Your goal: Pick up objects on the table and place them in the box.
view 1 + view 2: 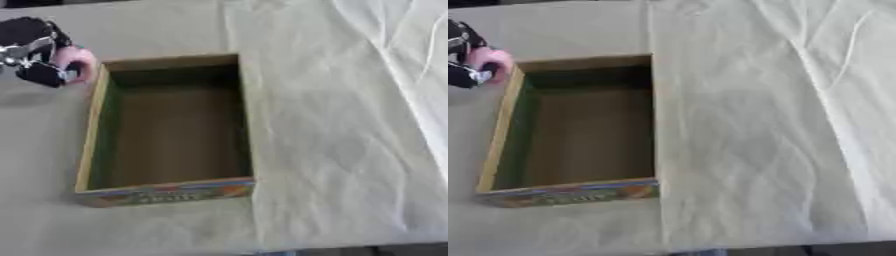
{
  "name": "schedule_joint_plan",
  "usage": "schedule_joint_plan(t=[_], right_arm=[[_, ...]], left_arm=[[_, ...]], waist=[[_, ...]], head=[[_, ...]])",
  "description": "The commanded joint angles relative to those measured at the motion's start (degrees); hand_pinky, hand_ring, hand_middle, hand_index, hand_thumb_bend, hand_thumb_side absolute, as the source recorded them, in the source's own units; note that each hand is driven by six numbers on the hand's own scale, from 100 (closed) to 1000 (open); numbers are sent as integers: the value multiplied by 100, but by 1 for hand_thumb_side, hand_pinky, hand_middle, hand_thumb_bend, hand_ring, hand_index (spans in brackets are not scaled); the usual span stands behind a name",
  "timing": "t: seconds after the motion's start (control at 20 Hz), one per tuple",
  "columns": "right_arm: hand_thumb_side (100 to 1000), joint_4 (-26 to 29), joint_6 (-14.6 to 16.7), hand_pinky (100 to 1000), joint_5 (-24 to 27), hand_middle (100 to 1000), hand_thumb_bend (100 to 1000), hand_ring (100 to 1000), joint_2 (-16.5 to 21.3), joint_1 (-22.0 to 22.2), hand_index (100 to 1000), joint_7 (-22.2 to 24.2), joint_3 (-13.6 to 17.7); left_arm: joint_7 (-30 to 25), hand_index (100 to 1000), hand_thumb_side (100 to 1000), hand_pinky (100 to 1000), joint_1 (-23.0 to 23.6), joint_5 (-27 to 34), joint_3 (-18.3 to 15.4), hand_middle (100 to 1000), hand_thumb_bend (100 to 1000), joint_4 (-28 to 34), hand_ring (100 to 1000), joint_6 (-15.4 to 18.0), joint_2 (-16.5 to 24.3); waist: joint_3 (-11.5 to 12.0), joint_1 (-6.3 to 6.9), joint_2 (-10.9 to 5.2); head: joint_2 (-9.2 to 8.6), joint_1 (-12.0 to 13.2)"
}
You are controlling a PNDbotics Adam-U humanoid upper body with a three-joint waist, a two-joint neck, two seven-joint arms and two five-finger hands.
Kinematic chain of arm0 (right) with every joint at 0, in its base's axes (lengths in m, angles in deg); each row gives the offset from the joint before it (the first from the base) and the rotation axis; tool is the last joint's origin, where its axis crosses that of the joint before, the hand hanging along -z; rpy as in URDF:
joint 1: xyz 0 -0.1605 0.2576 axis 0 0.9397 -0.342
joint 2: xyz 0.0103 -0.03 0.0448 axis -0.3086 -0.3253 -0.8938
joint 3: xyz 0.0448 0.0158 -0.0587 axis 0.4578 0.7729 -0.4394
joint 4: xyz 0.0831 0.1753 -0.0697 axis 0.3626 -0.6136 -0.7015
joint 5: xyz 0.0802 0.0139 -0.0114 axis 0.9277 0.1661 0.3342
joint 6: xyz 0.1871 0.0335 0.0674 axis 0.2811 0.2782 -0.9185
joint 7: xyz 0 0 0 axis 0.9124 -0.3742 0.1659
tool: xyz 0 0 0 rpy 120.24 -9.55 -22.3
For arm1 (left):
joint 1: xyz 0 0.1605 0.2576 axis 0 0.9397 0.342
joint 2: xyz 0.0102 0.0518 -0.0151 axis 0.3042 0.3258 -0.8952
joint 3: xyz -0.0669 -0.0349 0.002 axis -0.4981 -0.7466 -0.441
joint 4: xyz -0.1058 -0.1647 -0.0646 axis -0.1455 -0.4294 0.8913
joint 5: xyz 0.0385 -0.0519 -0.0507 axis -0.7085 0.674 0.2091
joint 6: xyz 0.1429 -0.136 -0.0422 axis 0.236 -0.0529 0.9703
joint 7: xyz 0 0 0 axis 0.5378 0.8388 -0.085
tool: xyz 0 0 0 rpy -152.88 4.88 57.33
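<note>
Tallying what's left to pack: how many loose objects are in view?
1: a pink rounded object, held in the black left robot hand just outside the far-left corner of the empty open cardboard box. None show elsewhere.

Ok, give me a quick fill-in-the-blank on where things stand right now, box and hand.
1. The box holds ____ so far.
2. The left hand is curled round a ____ object.
3. That hand is near the box's far ____ corner, outside it.
4. The cloth under the box is ____ in colour.

Missing words: nothing; pink; left; beige
</note>
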Motion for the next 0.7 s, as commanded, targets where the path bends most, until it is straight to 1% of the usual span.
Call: schedule_joint_plan(t=[0.05, 0.1, 0.2, 0.45, 0.6, 0.7], right_arm=[[1000, 81, 5, 527, 28, 578, 100, 602, 118, -14, 785, -18, 72], [1000, 81, 4, 527, 28, 578, 100, 602, 120, -13, 785, -20, 73], [1000, 81, 5, 527, 28, 578, 100, 601, 124, -11, 785, -24, 74], [1000, 81, 6, 527, 27, 578, 100, 601, 134, -6, 785, -40, 80], [1000, 81, -3, 527, 29, 578, 100, 601, 138, -10, 785, -45, 78], [1000, 81, -9, 527, 37, 578, 100, 601, 139, -20, 785, -45, 73]], left_arm=[[192, 588, 428, 305, -178, 10, -164, 468, 100, 332, 448, -83, 283], [266, 572, 439, 283, -205, 13, -190, 456, 100, 419, 430, -114, 292], [463, 557, 451, 268, -257, 2, -240, 445, 100, 632, 414, -183, 302], [795, 543, 464, 251, -348, 54, -287, 434, 100, 1302, 398, -237, 319], [835, 542, 470, 249, -377, 166, -183, 433, 100, 1873, 399, -164, 337], [795, 541, 467, 248, -386, 302, -55, 432, 100, 2252, 398, -112, 312]], waist=[[11, -9, -140], [12, -7, -140], [11, -2, -142], [9, 10, -154], [16, 23, -170], [16, 30, -183]], head=[[-13, 1], [-11, -1], [-12, -6], [-3, -16], [2, -15], [0, -7]])
